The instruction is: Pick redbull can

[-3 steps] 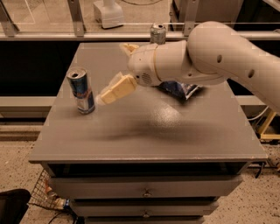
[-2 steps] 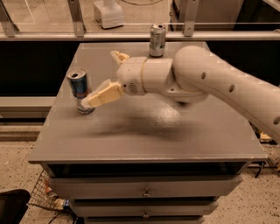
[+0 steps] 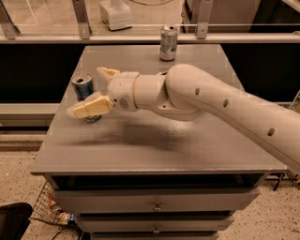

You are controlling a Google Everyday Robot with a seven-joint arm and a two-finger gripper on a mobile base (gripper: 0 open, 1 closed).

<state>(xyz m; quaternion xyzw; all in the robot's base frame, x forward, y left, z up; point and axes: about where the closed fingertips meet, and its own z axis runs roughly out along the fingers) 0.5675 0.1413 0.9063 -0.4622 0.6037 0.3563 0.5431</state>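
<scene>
The redbull can [image 3: 83, 86], slim and blue-and-silver with a silver top, stands upright near the left edge of the grey table [image 3: 154, 150]. My gripper [image 3: 87, 92] is open at the can. Its near finger [image 3: 91, 107] crosses in front of the can's lower half, and its far finger [image 3: 108, 72] sits just right of the can's top. The can stands between the fingertips; I cannot tell whether they touch it. The can's lower part is hidden.
A shorter silver-and-green can [image 3: 168, 42] stands at the table's back edge. A metal rail [image 3: 140, 38] runs behind the table, with a white object [image 3: 116, 14] beyond it. Drawers [image 3: 154, 205] lie below the tabletop. My arm [image 3: 220, 105] crosses the right half.
My gripper has moved left across the table and now has its open fingers on either side of the redbull can. The can has not moved.
</scene>
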